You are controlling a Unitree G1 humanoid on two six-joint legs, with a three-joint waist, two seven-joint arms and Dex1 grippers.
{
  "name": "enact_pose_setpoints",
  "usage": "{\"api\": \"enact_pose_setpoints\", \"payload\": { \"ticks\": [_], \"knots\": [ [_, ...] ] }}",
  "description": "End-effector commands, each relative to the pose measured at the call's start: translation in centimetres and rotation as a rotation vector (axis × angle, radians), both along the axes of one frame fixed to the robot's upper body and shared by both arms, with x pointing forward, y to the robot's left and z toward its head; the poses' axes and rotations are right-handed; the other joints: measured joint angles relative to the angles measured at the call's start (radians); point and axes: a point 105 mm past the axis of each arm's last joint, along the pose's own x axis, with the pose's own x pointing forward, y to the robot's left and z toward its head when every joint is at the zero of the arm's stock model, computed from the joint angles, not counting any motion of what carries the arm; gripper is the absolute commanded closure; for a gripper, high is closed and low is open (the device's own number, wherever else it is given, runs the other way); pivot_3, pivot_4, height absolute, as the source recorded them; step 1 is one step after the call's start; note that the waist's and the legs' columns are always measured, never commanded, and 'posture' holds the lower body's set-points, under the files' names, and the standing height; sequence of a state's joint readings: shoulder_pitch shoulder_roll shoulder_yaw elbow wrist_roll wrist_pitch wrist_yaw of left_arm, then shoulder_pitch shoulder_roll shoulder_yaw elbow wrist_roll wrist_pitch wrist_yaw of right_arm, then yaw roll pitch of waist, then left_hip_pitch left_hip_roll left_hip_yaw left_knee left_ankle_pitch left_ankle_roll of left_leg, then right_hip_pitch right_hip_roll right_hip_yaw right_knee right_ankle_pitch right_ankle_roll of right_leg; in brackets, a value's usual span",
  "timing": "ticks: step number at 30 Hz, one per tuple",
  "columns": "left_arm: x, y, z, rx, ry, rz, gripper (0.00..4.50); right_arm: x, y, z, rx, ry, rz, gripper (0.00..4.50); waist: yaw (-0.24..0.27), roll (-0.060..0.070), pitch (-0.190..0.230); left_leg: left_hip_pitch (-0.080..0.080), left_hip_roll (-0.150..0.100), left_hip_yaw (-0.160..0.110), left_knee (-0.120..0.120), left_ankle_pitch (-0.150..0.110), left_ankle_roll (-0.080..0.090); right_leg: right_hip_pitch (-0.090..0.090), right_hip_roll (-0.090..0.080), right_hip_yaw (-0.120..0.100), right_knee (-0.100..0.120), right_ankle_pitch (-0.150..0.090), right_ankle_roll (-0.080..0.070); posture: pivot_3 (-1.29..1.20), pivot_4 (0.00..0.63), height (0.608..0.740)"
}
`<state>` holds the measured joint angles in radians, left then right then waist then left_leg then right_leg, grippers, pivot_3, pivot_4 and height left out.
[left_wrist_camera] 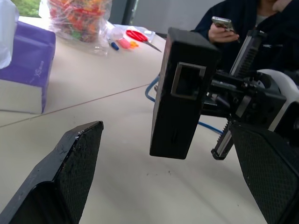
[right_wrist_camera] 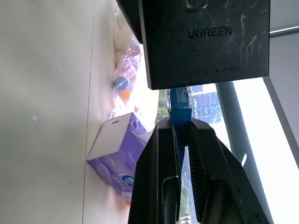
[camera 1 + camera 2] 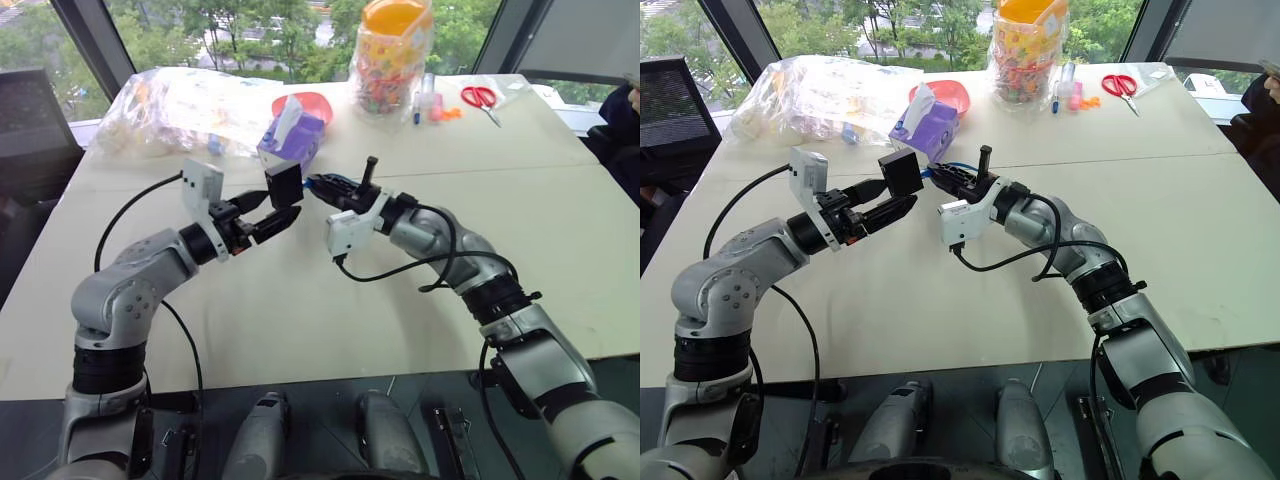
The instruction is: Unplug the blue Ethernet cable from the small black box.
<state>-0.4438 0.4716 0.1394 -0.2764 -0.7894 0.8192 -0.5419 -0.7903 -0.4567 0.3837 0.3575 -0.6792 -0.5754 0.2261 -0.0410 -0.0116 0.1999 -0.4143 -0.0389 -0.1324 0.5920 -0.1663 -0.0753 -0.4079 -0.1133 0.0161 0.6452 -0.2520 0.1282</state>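
My right pincer (image 2: 180,140) is clamped on the thin bright-blue Ethernet cable (image 2: 179,105) at its plug, holding the small matte-black box (image 3: 902,172) above the worktop (image 3: 940,300), so my spread left pincer (image 3: 883,210) should squarely clamp the box before I pull straight.

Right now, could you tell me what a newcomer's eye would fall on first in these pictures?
Probably the small black box hanging in mid-air above the table, between the two grippers. The right gripper has its jaws shut on the blue Ethernet cable right at the box, while the left gripper waits open beside it. Behind them stand a purple tissue box and a jar of colourful sweets.
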Motion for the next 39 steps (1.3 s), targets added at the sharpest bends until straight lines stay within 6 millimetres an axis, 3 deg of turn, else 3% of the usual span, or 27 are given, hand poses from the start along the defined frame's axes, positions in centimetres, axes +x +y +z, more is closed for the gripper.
{"api": "enact_pose_setpoints", "payload": {
  "ticks": [1,10,11,16,20,25,29,33,39],
  "knots": [
    [0.0,-0.2,1.6,-0.006,-0.067,-0.011,0.71,-0.8,0.4,1.2,0.031,-0.023,0.037,4.5,-0.001,0.0,0.0,0.0,0.0,0.0,0.0,0.0,0.0,0.0,0.0,0.0,0.0,0.0,0.0,0.0,0.15,0.726],
    [0.1,0.0,1.6,-0.006,-0.074,0.003,3.82,-1.4,0.7,1.1,0.002,-0.018,0.069,4.5,-0.002,0.0,0.0,0.0,0.0,0.0,0.0,0.0,0.0,0.0,0.0,0.0,0.0,0.0,0.0,0.0,0.15,0.726],
    [0.1,0.0,1.5,-0.005,-0.073,0.004,4.0,-1.4,0.8,1.1,0.001,-0.017,0.074,4.5,-0.002,0.0,0.0,0.0,0.0,0.0,0.0,0.0,0.0,0.0,0.0,0.0,0.0,0.0,0.0,0.0,0.15,0.726],
    [0.2,0.5,0.8,0.03,-0.053,0.015,3.99,-1.6,0.9,1.7,-0.006,-0.016,0.092,4.5,-0.002,-0.001,0.0,0.0,0.0,0.0,0.0,0.0,0.0,0.0,0.0,0.0,0.0,0.0,0.0,0.0,0.15,0.726],
    [0.1,0.7,0.7,0.034,-0.049,0.005,3.99,-1.6,0.9,2.7,0.029,0.018,0.118,2.87,-0.003,-0.001,0.0,0.0,0.0,0.0,0.0,0.0,0.0,0.0,0.0,0.0,0.0,0.0,0.0,0.0,0.15,0.726],
    [-1.0,1.3,0.9,0.056,-0.039,-0.093,3.99,-1.4,0.6,2.4,0.04,0.329,0.165,0.41,-0.004,-0.001,0.001,0.0,0.0,0.0,0.0,0.0,0.0,0.0,0.0,0.0,0.0,0.0,0.0,0.0,0.15,0.726],
    [-2.1,1.8,1.7,0.079,-0.074,-0.183,3.99,-2.6,0.3,2.9,0.062,0.613,0.277,0.41,-0.003,-0.001,0.001,0.0,0.0,0.0,0.0,0.0,0.0,0.0,0.0,0.0,-0.001,0.0,0.0,0.0,0.15,0.726],
    [-3.2,2.3,3.3,0.075,-0.103,-0.296,3.99,-4.0,-0.6,4.5,0.14,1.1,0.439,0.41,-0.002,-0.001,0.001,0.0,0.001,0.0,0.0,0.0,0.0,0.0,0.0,-0.001,-0.001,0.0,0.0,0.0,0.15,0.726],
    [-3.9,2.5,4.6,0.051,-0.113,-0.354,3.99,-4.6,-0.6,5.7,0.219,1.445,0.528,0.41,-0.003,-0.001,0.001,-0.001,0.001,-0.001,-0.002,-0.001,0.0,-0.001,0.0,-0.001,-0.003,-0.001,-0.001,0.0,0.15,0.726]
  ]
}}
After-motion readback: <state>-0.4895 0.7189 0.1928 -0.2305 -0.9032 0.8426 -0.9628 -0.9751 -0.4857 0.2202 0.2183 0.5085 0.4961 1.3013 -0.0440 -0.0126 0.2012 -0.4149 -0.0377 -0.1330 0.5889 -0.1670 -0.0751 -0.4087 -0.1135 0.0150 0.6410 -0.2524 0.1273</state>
